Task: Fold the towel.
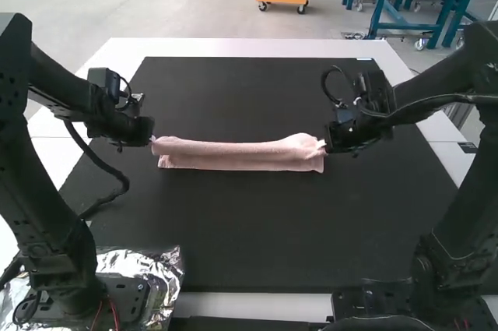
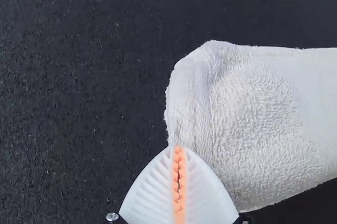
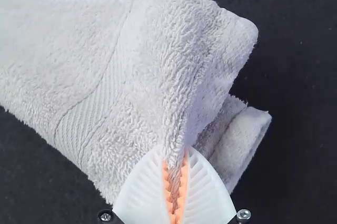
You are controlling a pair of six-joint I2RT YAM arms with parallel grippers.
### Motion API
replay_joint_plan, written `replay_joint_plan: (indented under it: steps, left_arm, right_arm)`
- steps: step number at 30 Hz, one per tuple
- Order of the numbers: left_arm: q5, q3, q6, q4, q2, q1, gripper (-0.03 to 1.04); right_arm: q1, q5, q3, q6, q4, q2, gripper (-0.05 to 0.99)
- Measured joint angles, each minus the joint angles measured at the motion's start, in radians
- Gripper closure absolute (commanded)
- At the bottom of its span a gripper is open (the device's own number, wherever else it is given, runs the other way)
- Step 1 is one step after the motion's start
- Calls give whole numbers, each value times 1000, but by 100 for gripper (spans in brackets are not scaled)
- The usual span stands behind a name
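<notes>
Currently, you have: one towel (image 1: 241,156), a long, narrow, layered band across the mid-worktop (image 1: 249,230). Left gripper (image 2: 179,149): jaws narrow, apparently nipping one end. Right gripper (image 3: 176,165): jaws holding gathered cloth at the other. Done, seemingly: lengthwise folding. Outstanding: settling, releasing, perhaps crosswise folding.

Black arms (image 1: 35,191), looped black cables (image 1: 124,183)
</notes>
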Motion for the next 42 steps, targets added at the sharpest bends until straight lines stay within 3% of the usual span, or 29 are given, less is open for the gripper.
replay_joint_plan:
  steps: [3,4,7,8,9,11,13,15,30,42]
  left_arm:
    - [-6,-66,0,82,0,0,100]
    - [-7,-85,-1,111,0,0,100]
    - [-12,-142,-14,207,0,0,99]
    - [-17,-155,-20,233,0,0,92]
    - [-22,-165,-27,252,0,0,75]
    - [-27,-174,-39,274,0,0,36]
    - [-34,-174,-49,280,0,0,14]
    - [-38,-174,-58,279,0,0,5]
    - [-44,-116,-156,285,-74,18,5]
    - [-41,-109,-175,283,-75,18,5]
  right_arm:
    - [0,0,-31,0,35,1,95]
    - [0,1,-36,0,39,3,90]
    - [0,10,-42,1,50,18,51]
    - [0,18,-43,0,55,23,34]
    - [0,24,-43,0,56,27,17]
    - [0,40,-44,1,62,30,2]
    - [0,50,-43,2,63,29,2]
    - [0,57,-43,5,62,29,2]
    - [0,72,-42,27,97,98,3]
    - [6,76,39,29,127,156,4]
